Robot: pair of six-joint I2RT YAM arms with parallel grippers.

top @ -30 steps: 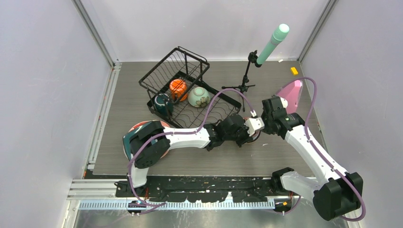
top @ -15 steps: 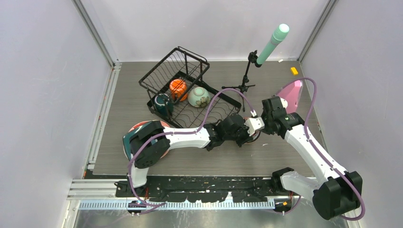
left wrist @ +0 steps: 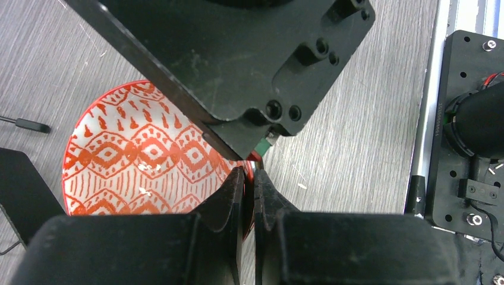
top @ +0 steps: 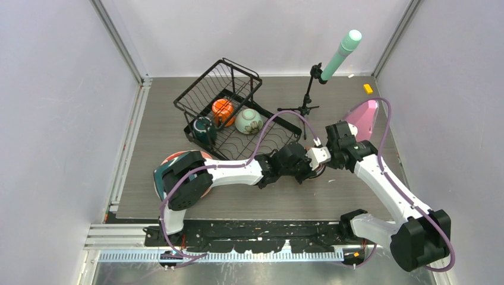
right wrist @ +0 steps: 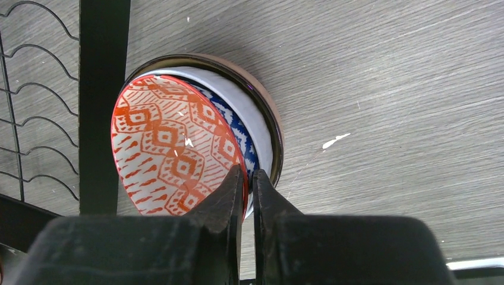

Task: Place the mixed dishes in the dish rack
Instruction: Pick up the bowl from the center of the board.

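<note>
Roughly a third done, by the look of it. Already standing in the dish rack (top: 270, 141): orange mug (top: 222, 108), dark green mug (top: 203, 130) and floral bowl (top: 248, 121), all toward the raised basket end.

Left to load: plates (top: 158, 177) lying on the counter (right wrist: 386, 89) off the rack's near left corner, half hidden under the left arm, plus a nested stack of bowls just beside the rack's low tray end.

Currently working on that stack, with a grip from both sides: left tool (left wrist: 249, 190) pressed together on the rim of the red-patterned bowl (right wrist: 172, 148), seemingly pinching it; right tool (right wrist: 248, 187) pinching the same rim, one finger inside, the other slipped between it and the blue-patterned bowl (right wrist: 238, 127) beneath.

Top bowl tipped up on edge within the stack, not flat. Looks glossy: white inside, covered in orange-red diamonds and dashes, with a thin red lip. Nested below in turn: blue-patterned, then white bowl (right wrist: 252, 116), then tan bowl (right wrist: 252, 71) with a dark rim, resting on the counter close against the rack's black edge. Touching or not, cannot tell.
</note>
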